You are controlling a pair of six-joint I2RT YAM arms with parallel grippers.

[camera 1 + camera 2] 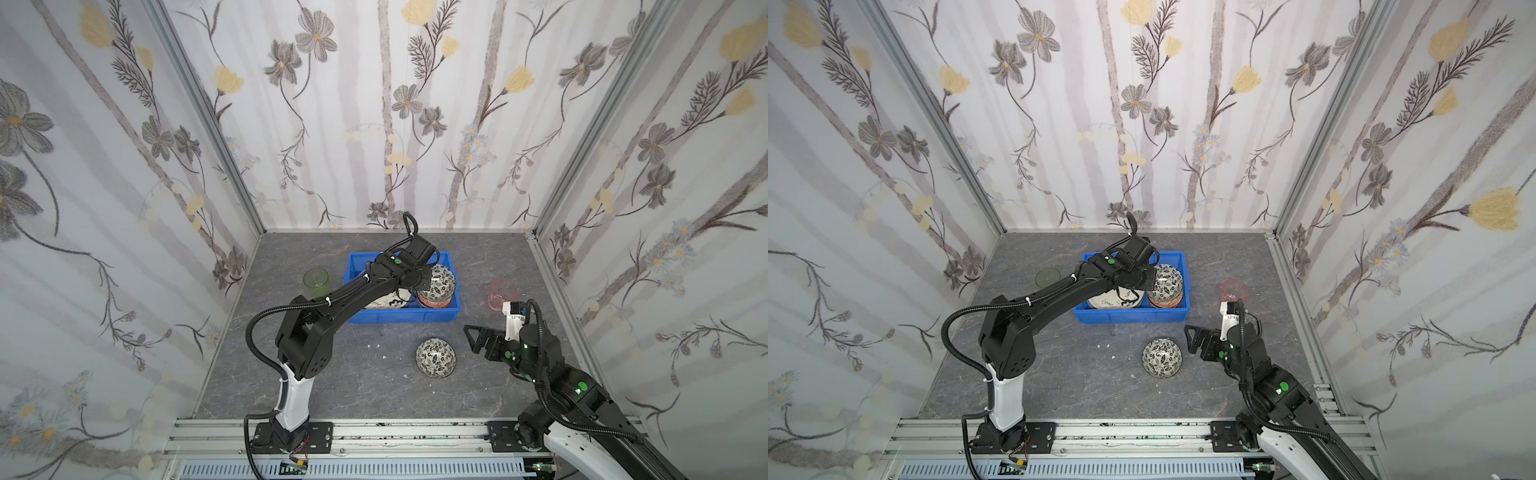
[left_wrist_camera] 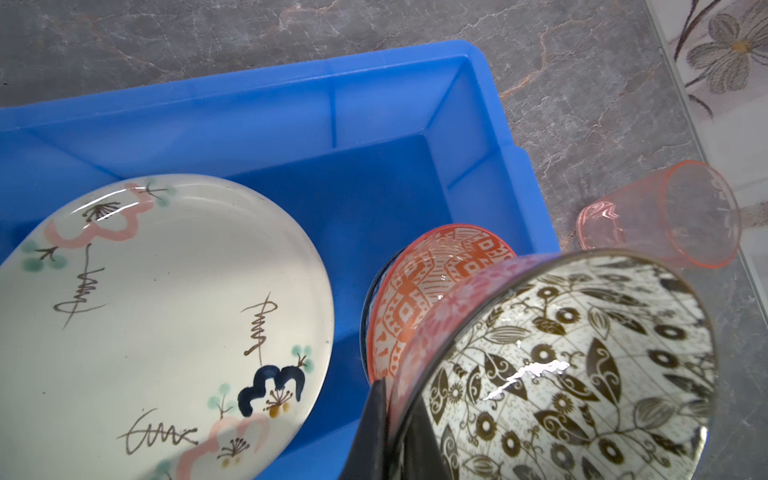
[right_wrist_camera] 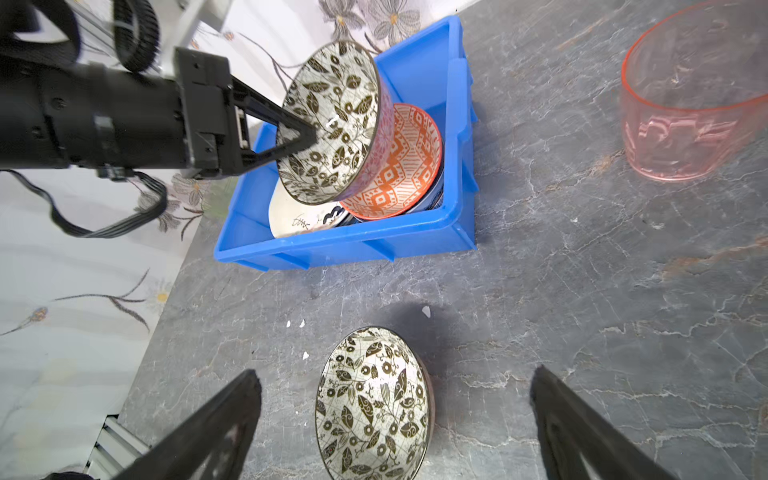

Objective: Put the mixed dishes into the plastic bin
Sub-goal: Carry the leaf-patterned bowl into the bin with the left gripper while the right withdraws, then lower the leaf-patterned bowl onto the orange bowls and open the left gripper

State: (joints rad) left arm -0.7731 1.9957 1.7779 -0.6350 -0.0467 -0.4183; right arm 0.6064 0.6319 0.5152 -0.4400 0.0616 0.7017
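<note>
The left gripper (image 3: pixel 300 135) is closed on the rim of a round glazed bowl with a black-and-white leaf pattern inside and a pink outside (image 3: pixel 332 120); one finger is seen inside the bowl. This bowl is held tilted over the right part of the shallow rectangular bright blue plastic bin (image 1: pixel 403 321), just above an orange-and-white patterned bowl (image 2: pixel 419 299) that is placed in the bin. Whether the two bowls touch cannot be told. In the left part of the bin a round cream plate with pink and dark blue painted marks (image 2: pixel 158 316) is laid. A second black-and-white leaf bowl (image 1: pixel 435 357) is seen on the grey marbled bench (image 1: pixel 332 386), in front of the bin. The right gripper (image 1: pixel 473 340) is opened wide and nothing is held in it; it is found near this second bowl but apart from it. A translucent pink tumbler (image 1: pixel 502 293) is placed on the bench to the right of the bin, and a translucent green tumbler (image 1: pixel 316 282) to the left of it.
</note>
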